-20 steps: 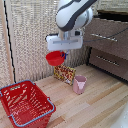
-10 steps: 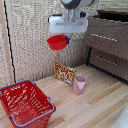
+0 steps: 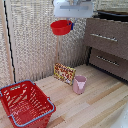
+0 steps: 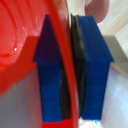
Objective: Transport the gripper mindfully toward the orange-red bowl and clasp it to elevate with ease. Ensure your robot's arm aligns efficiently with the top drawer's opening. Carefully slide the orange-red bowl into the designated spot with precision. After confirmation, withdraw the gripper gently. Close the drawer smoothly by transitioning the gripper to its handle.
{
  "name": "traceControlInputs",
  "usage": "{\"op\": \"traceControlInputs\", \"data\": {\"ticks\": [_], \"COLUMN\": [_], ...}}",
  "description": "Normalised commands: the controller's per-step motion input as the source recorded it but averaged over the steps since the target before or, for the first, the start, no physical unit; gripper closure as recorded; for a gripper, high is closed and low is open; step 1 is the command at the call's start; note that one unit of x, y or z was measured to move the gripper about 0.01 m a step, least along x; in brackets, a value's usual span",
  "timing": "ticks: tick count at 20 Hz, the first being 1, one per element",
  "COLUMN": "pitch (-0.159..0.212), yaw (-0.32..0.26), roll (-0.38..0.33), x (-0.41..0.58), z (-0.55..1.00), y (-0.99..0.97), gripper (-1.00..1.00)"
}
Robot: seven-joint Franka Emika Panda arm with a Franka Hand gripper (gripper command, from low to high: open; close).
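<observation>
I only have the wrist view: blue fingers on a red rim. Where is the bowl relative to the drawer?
Observer: The bowl hangs high in the air, on the exterior view's left of the open top drawer.
Operator: Anything underneath it?
Observer: A patterned box stands on the floor below, with a pink cup beside it.
Operator: Other obstacles?
Observer: A red basket sits farther to the exterior view's left, well below the bowl.

From my remote station: the gripper holds the orange-red bowl by its rim, high above the wooden floor, just beside the grey-brown dresser's top drawer with its silver handle. Below sit a pink cup, a patterned box and a red basket.
</observation>
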Motion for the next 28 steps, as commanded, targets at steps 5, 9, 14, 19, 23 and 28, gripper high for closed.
{"op": "traceControlInputs", "data": {"ticks": [5, 9, 14, 19, 23, 28], "pitch": [0.031, 0.002, 0.007, 0.118, 0.145, 0.131], "yaw": [-0.116, -0.158, -0.173, -0.185, -0.160, -0.135], "roll": [0.077, 0.056, 0.040, 0.039, 0.039, 0.050], "x": [0.000, 0.079, 0.149, 0.017, -0.022, -0.055], "z": [0.65, 0.80, 0.85, 0.71, 0.48, 0.38], "y": [-0.69, -0.57, -0.51, -0.54, -0.65, -0.72], "gripper": [1.00, 1.00, 1.00, 1.00, 1.00, 1.00]}}
